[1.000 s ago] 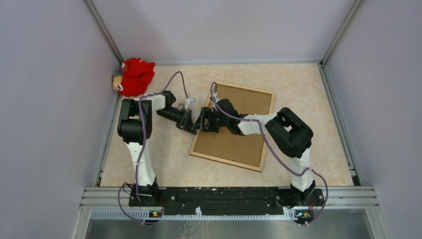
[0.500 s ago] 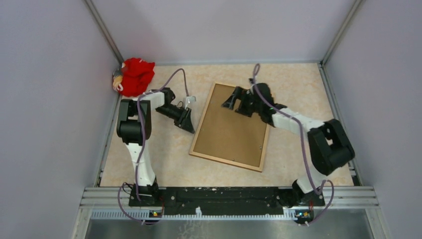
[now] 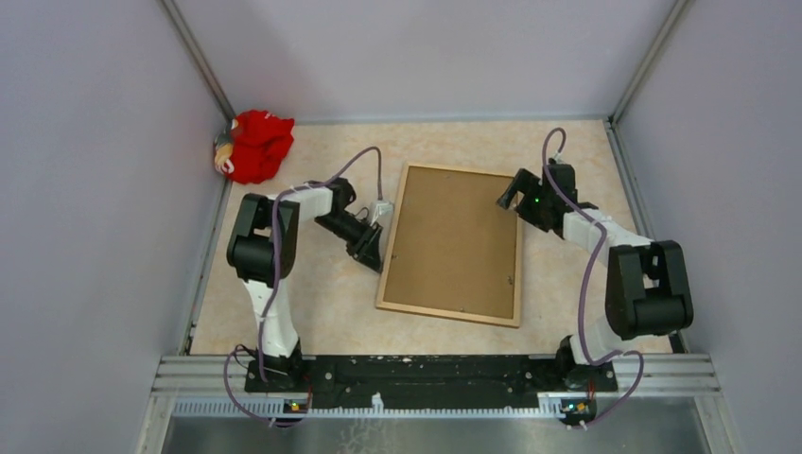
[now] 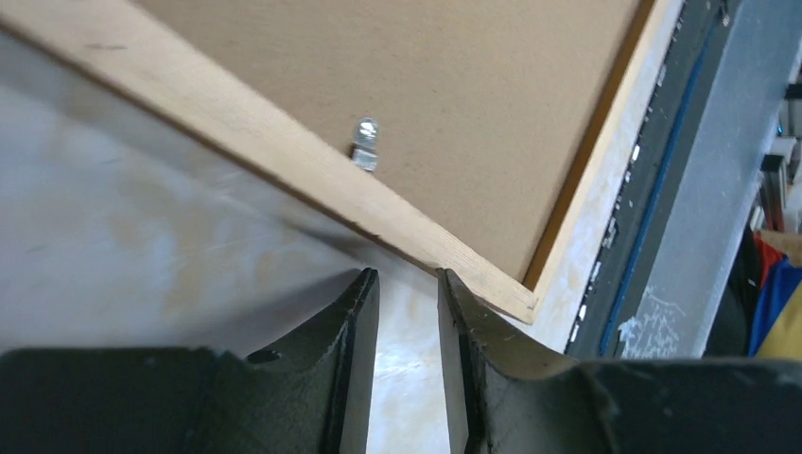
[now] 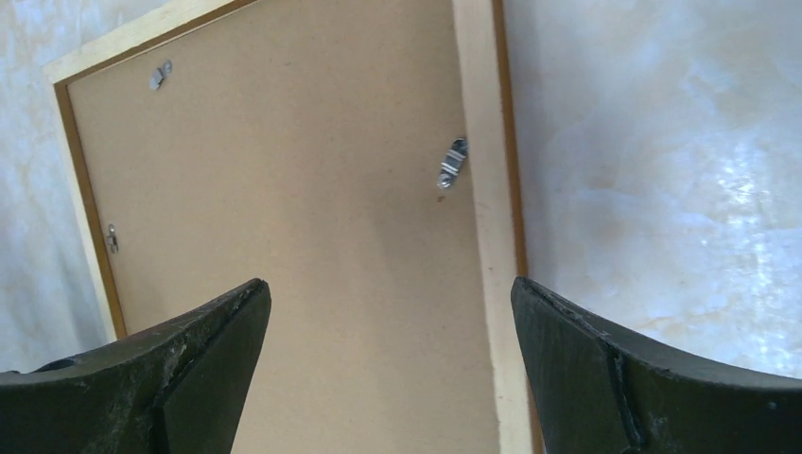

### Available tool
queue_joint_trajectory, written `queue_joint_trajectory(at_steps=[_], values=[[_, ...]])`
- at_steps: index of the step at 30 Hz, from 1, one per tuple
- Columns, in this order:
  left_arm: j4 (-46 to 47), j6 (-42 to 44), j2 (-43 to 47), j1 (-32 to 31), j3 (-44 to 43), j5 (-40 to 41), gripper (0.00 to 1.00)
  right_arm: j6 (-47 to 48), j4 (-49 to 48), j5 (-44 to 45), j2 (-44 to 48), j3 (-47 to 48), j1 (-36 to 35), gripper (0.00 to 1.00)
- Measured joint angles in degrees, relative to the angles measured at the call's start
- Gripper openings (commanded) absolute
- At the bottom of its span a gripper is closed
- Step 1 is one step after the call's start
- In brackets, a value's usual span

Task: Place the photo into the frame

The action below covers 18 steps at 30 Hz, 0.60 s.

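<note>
The table (image 3: 586, 151), a pale marbled top, lies under both claws. The frame (image 3: 448, 313) lies flat on it between the two claws, back side up, its long sides running away from the arm bases. A brown backing board (image 3: 457, 239) fills the frame.

The left claw (image 3: 372, 253) sits low by the frame's left long side, its tips pointing at that wooden edge. In the left wrist view the left claw (image 4: 407, 279) has its jaws only narrowly apart, with bare table in the gap. The frame's edge passes just beyond the tips, and one tip is right against it or nearly so.

The right claw (image 3: 515, 203) hangs over the frame's far right corner. In its own view the right claw (image 5: 388, 293) has its jaws spread wide and grips nothing, with the board and the frame's pale side showing between the fingers.

A red cloth bundle (image 3: 255, 144) lies in the far corner, well beyond the left claw.

Small metal clips (image 5: 453, 163) sit along the board's edges.
</note>
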<state>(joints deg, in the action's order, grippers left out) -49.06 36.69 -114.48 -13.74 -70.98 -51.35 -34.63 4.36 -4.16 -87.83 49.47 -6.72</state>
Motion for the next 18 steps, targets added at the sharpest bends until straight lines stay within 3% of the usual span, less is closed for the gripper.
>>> queue_joint_trajectory(at_steps=[4, 9, 13, 18], values=[[-1.95, 2.58, 0.87, -3.3, 2.73, -1.86, 0.46, 0.09, 0.0, -1.97, -1.14, 0.83, -0.59, 0.98], [-7.23, 5.73, 0.72, -3.69, 1.7, -3.39, 0.47, 0.59, 0.87, -0.72, -3.82, 6.71, -2.99, 0.96], [-10.43, 3.54, -4.85, 2.95, -12.63, -6.99, 0.47, 0.39, 0.48, -0.04, -5.79, 12.44, -8.35, 0.93], [-4.87, -5.2, -13.09, 8.2, -27.5, -9.66, 0.48, -1.77, -2.47, -1.27, -11.78, 17.64, -14.38, 0.9]])
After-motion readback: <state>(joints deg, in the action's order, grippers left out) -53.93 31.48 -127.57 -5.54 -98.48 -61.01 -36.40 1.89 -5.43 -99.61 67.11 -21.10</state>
